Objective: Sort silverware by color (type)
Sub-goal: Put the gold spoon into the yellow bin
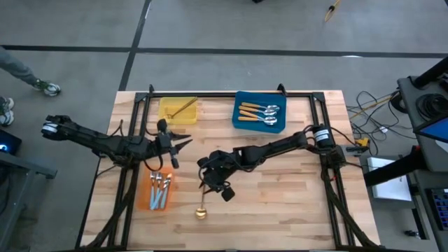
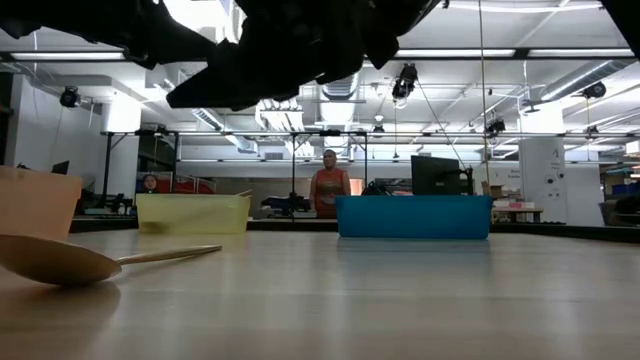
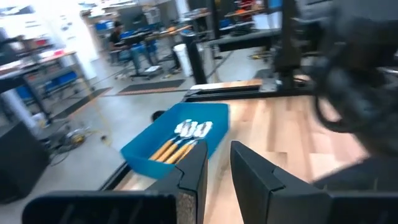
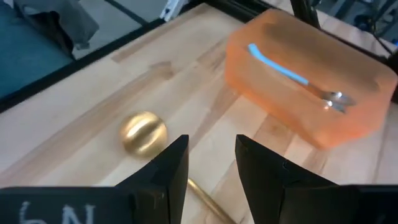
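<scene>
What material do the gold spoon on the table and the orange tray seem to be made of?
Gold spoon: probably metal with a brushed gold finish; soft highlights on its bowl.
Orange tray: likely translucent plastic; a blue-handled spoon shows through its wall.

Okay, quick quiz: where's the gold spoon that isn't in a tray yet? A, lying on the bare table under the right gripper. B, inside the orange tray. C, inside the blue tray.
A: the gold spoon lies on the wood below the right gripper, outside every tray.
</scene>
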Robot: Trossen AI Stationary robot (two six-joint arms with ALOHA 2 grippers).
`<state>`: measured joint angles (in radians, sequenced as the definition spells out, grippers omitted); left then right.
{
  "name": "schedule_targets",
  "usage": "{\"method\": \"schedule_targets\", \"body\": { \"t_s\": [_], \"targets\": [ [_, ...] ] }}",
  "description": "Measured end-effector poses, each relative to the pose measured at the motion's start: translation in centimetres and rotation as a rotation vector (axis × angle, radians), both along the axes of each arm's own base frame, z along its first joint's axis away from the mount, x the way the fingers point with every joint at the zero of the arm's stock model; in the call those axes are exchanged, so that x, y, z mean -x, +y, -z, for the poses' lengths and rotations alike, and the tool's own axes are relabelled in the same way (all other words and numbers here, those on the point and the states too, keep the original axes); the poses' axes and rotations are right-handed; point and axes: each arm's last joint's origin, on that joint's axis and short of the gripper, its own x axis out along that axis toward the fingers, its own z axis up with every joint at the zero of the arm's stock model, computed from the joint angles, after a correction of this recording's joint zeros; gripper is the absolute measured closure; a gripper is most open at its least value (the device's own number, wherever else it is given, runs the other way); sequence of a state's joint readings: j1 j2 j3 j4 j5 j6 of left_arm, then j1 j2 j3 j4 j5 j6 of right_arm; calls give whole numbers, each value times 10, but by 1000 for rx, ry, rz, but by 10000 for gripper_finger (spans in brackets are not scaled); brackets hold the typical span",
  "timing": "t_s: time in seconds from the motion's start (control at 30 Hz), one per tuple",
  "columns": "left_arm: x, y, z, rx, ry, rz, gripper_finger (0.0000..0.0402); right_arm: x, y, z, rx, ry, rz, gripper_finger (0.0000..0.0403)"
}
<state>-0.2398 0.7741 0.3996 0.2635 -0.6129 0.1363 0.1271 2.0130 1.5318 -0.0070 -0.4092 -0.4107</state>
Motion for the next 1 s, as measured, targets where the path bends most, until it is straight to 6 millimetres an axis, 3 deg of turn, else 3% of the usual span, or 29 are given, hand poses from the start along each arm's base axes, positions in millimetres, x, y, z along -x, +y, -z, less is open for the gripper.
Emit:
{"method": "schedule_targets", "body": {
  "t_s": [0.13, 0.53, 0.77, 1.0],
  "targets": [
    [0, 2, 2, 15, -4, -84, 349, -2, 7, 8, -7, -2, -17, 282],
    [-3, 1, 5, 48, -3, -91, 349, -37, 14, 70, -7, 196, -12, 274],
    [-3, 1, 5, 54, -2, -91, 349, -50, 17, 63, 33, 315, -98, 243],
    [-5, 1, 7, 64, 1, -93, 349, -57, 18, 69, 78, 302, -135, 218]
  ]
}}
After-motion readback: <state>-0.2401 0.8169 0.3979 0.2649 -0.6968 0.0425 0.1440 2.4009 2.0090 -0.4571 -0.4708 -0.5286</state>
